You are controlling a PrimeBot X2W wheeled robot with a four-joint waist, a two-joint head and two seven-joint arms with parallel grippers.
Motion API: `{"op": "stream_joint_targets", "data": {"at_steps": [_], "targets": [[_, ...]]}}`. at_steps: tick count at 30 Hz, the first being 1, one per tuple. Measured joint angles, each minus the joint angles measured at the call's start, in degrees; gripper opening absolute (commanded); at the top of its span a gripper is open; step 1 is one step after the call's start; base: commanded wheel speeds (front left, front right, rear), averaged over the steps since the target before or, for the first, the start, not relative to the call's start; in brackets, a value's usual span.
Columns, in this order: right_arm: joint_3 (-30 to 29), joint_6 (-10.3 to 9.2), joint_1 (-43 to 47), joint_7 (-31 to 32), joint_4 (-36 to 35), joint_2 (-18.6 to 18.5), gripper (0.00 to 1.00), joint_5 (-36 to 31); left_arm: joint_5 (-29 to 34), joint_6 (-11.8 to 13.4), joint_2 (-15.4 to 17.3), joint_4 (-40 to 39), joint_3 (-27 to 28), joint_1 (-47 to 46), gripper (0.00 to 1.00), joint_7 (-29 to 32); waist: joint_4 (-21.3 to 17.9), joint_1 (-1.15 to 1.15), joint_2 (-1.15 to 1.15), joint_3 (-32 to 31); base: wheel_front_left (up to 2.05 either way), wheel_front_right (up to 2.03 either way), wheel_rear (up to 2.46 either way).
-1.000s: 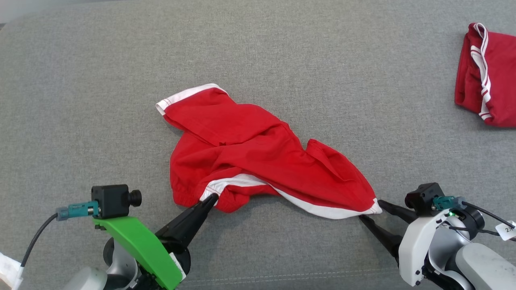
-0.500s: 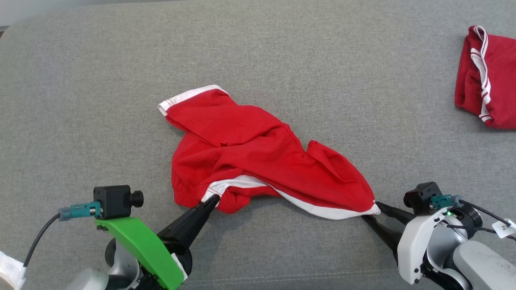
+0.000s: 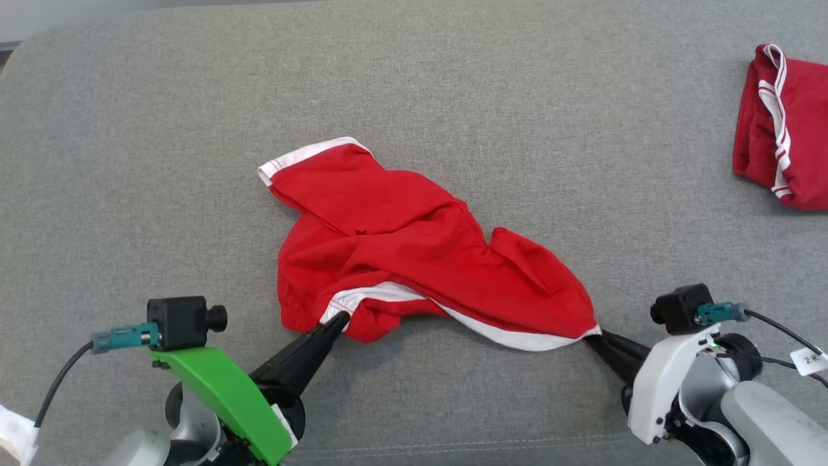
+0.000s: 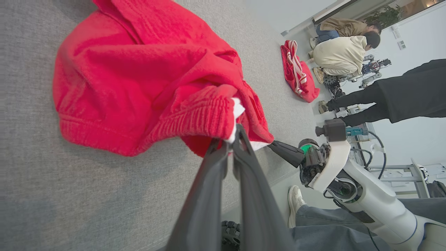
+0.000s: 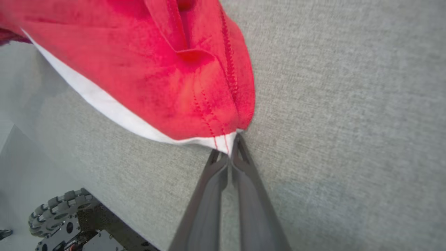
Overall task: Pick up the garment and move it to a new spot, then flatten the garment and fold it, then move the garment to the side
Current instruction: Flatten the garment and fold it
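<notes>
Left gripper (image 3: 339, 318): jaws clamped together on the white-trimmed hem at the garment's near-left edge. The left wrist view shows a bunched fold of red and white pinched at the tips, which looks like a decent bite.

The garment (image 3: 414, 259), red shorts with white trim, lies crumpled in the middle of the grey padded surface (image 3: 162, 162). One leg trails to its far-left. The white hem runs along its near side between the two grippers.

Right gripper (image 3: 592, 338): jaws shut on the very corner of the white hem at the garment's near-right tip. The right wrist view shows only a sliver of cloth between the tips, so this is a thin bite and probably the weaker hold.

A second red garment (image 3: 792, 129) lies folded, well apart to the garment's far-right.

Step in hand, as I judge it, is the pick-up for the move to a new spot. To do it well:
- Raise both arms together and level.
- Keep the hem lightly taut between the two grips. Don't yank outward, or the right corner may slip.
- Lift until the bulk hangs clear before carrying.
- Set it down away from the second red garment, with room to spread.
</notes>
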Motion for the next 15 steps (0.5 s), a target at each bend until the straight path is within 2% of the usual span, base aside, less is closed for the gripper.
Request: {"op": "stream_joint_targets", "data": {"at_steps": [3, 4, 5, 6, 11, 15], "targets": [[-1.3, 0.02, -0.2, 0.8, -1.6, 3.0, 0.00, 6.4, 0.0, 0.0, 0.6, 0.2, 1.0, 0.0, 0.00, 0.8, -0.2, 0.00, 0.00, -0.5, 0.00, 0.00, 0.00], [-2.4, 0.34, -1.3, 1.6, -4.9, 4.8, 0.00, 11.4, 0.4, 0.0, 2.4, 0.2, 2.6, -0.2, 0.00, 1.5, -0.5, 0.00, 0.00, -1.0, 0.00, 0.00, 0.00], [-3.3, 0.52, -2.6, 1.8, -7.0, 5.0, 0.00, 13.5, 0.8, 0.0, 3.8, 0.2, 3.8, -0.6, 0.00, 1.8, -0.7, 0.00, 0.00, -1.3, 0.00, 0.00, 0.00], [-3.3, 0.52, -2.6, 1.8, -7.0, 5.0, 0.00, 13.5, 0.8, 0.0, 3.8, 0.2, 3.8, -0.6, 0.00, 1.8, -0.7, 0.00, 0.00, -1.3, 0.00, 0.00, 0.00], [-10.7, 0.52, -12.0, 3.6, -16.4, 1.7, 0.00, 21.5, 0.4, 0.0, 9.3, -2.3, 10.1, -6.1, 0.00, 4.7, -1.7, 0.00, 0.00, -3.2, 0.00, 0.00, 0.00], [-14.1, 0.51, -13.1, 5.4, -23.4, 0.2, 0.00, 29.2, -3.1, 0.0, 10.7, -6.3, 13.3, -9.2, 0.00, 7.4, -2.6, 0.00, 0.00, -5.3, 0.00, 0.00, 0.00]]}}
